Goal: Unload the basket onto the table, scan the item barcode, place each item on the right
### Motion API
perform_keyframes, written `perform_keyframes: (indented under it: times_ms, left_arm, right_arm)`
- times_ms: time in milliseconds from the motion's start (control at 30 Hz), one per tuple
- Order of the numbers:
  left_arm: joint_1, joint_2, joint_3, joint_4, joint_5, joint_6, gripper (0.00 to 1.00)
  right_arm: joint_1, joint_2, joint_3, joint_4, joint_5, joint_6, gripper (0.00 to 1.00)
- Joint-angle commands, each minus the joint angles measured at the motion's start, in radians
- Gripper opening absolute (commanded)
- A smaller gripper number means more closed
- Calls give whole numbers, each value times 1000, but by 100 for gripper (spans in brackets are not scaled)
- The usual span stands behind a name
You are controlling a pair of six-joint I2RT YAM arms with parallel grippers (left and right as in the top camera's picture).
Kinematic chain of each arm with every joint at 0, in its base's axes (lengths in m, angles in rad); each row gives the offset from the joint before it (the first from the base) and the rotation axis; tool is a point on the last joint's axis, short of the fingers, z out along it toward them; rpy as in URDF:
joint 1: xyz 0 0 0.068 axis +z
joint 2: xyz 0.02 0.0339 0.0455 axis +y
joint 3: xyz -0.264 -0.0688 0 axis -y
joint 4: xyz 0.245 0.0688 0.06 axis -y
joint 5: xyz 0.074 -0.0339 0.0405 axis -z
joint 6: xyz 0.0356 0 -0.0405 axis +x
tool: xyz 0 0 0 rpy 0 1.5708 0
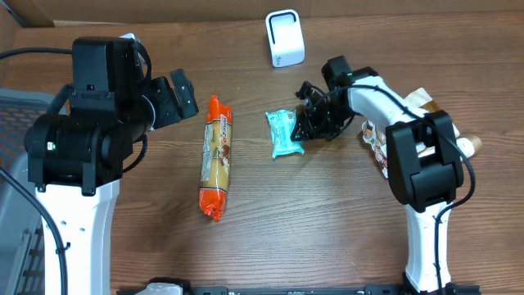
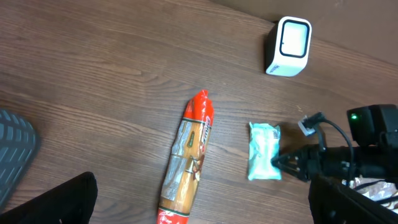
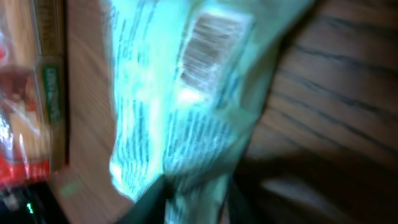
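The crinkled, pale mint-green packet [image 1: 284,133], fine print and barcode [image 3: 211,46] facing up, lies on the desk [image 1: 327,238] below the white scanner [image 1: 284,38], its end between the right jaws, whose grip I cannot tell, while the left jaws gape wide, empty.

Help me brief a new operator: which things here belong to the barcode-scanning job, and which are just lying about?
Job in hand:
- mint packet, barcode up
- white scanner
- right gripper, closing on the packet's edge

Lying about:
- red-ended biscuit tube, untouched
- grey basket
- wrappers behind the right arm
- left gripper, open, holding nothing
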Motion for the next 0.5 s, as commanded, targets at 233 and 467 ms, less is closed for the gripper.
perform_keyframes:
  times_ms: [233,467]
  left_arm:
    - [4,2,16,1,-5,-6,100]
    - [4,2,16,1,-5,-6,100]
  right_arm:
    - [11,28,-40,38,62,112,4]
    - [4,-99,37,-61,188,115,4]
